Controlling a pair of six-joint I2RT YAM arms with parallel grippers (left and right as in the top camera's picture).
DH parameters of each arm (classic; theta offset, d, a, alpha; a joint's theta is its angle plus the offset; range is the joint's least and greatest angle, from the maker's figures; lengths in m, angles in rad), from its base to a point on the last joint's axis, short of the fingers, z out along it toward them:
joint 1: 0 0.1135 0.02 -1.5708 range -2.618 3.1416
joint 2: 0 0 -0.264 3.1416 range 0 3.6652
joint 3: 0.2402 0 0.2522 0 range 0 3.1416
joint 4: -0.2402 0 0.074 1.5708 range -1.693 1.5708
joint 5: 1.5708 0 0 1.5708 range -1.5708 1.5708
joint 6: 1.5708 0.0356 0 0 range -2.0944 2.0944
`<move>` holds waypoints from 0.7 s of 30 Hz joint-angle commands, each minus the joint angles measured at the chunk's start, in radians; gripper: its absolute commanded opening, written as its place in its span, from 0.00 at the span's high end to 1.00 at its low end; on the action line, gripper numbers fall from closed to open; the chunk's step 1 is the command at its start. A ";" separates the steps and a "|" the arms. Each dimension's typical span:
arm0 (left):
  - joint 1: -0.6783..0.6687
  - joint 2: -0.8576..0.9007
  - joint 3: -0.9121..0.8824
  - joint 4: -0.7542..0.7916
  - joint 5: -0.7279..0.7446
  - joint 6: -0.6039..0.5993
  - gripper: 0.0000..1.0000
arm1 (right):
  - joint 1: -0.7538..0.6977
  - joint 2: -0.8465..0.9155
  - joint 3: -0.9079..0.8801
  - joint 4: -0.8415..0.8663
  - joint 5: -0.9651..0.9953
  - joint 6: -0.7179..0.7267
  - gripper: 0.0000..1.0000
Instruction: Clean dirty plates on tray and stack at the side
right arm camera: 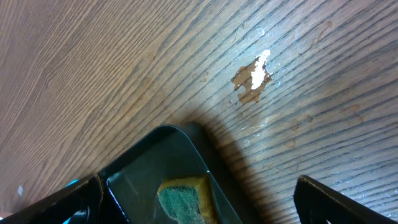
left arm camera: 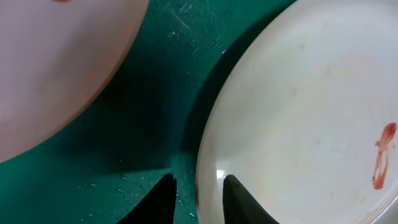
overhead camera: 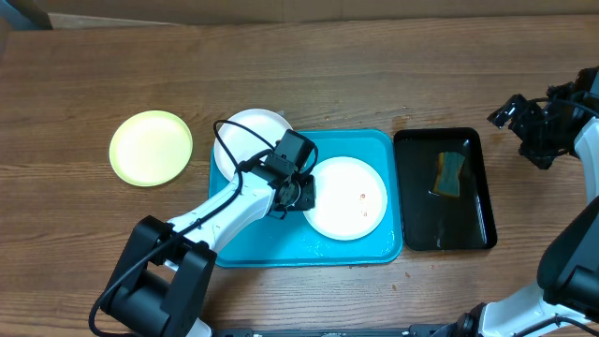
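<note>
A white plate (overhead camera: 346,197) with red-brown smears lies on the turquoise tray (overhead camera: 351,251). My left gripper (overhead camera: 298,192) is at its left rim. In the left wrist view the left gripper (left arm camera: 198,186) is open and straddles that plate's (left arm camera: 298,112) rim, one finger over the tray (left arm camera: 161,106), the other over the plate. A strip of tray shows between finger and rim. A second white plate (overhead camera: 249,136) overlaps the tray's far left corner. The yellow-green plate (overhead camera: 150,148) sits on the table at left. My right gripper (overhead camera: 535,126) hangs open, holding nothing.
A black tray (overhead camera: 445,229) right of the turquoise one holds a yellow-green sponge (overhead camera: 450,175). The right wrist view shows that tray's corner (right arm camera: 180,146), the sponge (right arm camera: 186,199) and a small wet brown spill on the wooden tabletop.
</note>
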 commanded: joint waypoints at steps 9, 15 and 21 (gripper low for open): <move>-0.005 0.010 -0.004 0.009 -0.015 0.012 0.72 | 0.003 -0.003 0.023 0.122 -0.016 0.003 0.00; -0.006 0.010 -0.004 0.011 -0.026 0.008 0.75 | 0.002 -0.003 0.024 0.005 -0.143 -0.005 0.00; -0.005 0.030 -0.004 0.015 -0.026 0.000 0.75 | 0.115 -0.004 0.066 -0.141 -0.056 -0.113 0.10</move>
